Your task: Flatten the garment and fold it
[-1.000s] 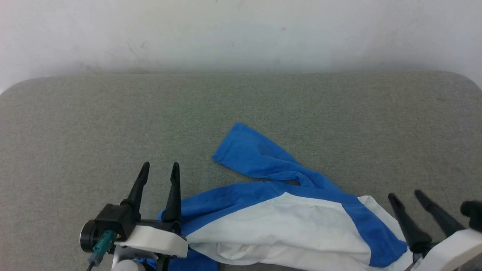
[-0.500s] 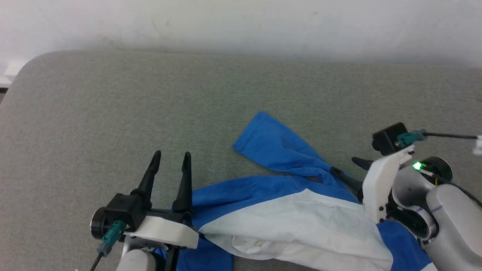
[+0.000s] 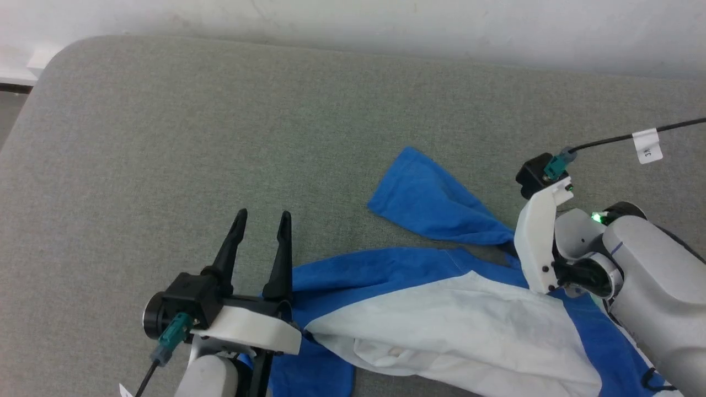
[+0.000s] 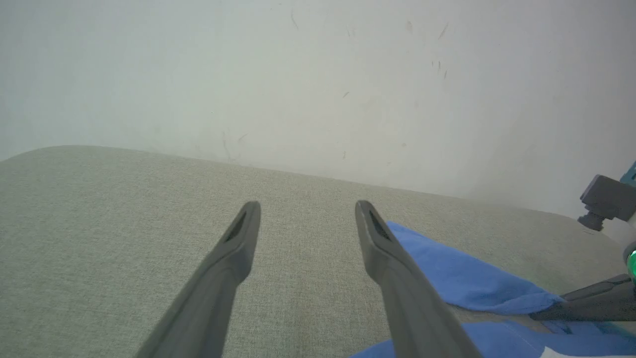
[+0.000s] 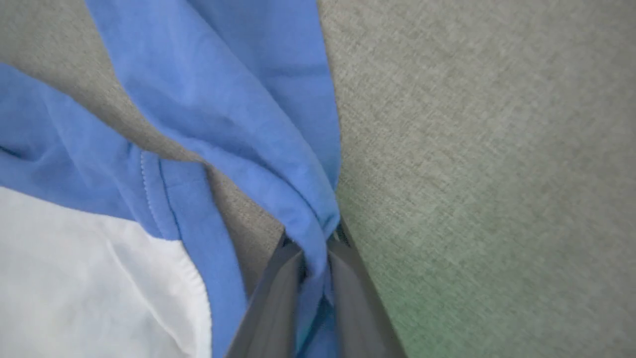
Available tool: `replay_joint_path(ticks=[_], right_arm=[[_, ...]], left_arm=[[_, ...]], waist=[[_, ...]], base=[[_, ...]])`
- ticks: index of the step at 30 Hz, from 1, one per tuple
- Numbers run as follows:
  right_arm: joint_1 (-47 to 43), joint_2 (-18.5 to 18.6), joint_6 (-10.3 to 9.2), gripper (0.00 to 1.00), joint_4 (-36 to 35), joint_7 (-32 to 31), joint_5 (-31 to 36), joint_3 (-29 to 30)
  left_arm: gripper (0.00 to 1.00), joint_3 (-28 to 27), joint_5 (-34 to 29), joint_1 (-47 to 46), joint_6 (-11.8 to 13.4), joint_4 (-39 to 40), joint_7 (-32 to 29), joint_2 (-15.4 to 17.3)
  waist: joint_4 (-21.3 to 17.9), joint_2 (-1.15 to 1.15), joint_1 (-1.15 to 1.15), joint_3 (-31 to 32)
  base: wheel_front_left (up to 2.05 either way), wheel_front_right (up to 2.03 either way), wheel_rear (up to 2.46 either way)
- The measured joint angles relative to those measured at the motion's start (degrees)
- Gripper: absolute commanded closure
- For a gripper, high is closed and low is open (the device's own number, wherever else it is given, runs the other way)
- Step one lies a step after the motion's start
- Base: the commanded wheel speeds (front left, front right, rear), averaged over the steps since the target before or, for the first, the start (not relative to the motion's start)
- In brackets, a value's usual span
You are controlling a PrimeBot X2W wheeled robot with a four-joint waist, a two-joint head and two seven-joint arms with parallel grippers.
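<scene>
Down on a grey fabric-covered table (image 3: 165,138), the left gripper (image 3: 263,214) hovers with its two long dark fingers spread, just beside the crumpled white T-shirt with bright blue sleeves (image 3: 441,309), while the right gripper (image 5: 315,244) pinches a twisted blue fold of it

Soft white T-shirt with blue sleeves (image 3: 441,309) lies near-right on a grey fabric-covered table (image 3: 220,138), before a pale wall (image 3: 386,22). Left gripper (image 3: 263,214) stands at its left edge. One sleeve (image 3: 430,204) lies between the right gripper (image 5: 315,243) fingers.
</scene>
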State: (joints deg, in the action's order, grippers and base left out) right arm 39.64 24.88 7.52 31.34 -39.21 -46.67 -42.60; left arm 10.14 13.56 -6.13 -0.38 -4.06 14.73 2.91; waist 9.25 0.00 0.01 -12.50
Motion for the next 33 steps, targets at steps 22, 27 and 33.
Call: replay_joint_path(ticks=[22, 27, 33], right_arm=[[7.00, 12.66, 0.01, 1.00, 33.16, 38.75, 3.64, 28.28], [-0.98, 11.83, 0.00, 1.00, 38.61, 40.77, 0.73, 31.89], [-9.26, 6.86, 0.01, 0.00, 39.79, 44.36, -1.47, 33.31]], left_arm=[[0.00, -0.49, -0.03, 0.19, 0.49, 0.38, 0.01, -0.01], [0.00, -1.72, -0.59, 0.52, 0.47, 0.35, 0.01, -0.01], [0.00, -3.10, -1.01, 1.42, 0.41, 0.26, 0.00, -0.01]], waist=[[-5.56, 0.00, -0.01, 0.43], [-7.34, 0.00, -0.01, 0.69], [-9.46, 0.01, -0.01, 1.27]], base=[[0.00, 0.00, 0.00], [0.00, 0.00, 0.00], [0.00, 0.00, 0.00]])
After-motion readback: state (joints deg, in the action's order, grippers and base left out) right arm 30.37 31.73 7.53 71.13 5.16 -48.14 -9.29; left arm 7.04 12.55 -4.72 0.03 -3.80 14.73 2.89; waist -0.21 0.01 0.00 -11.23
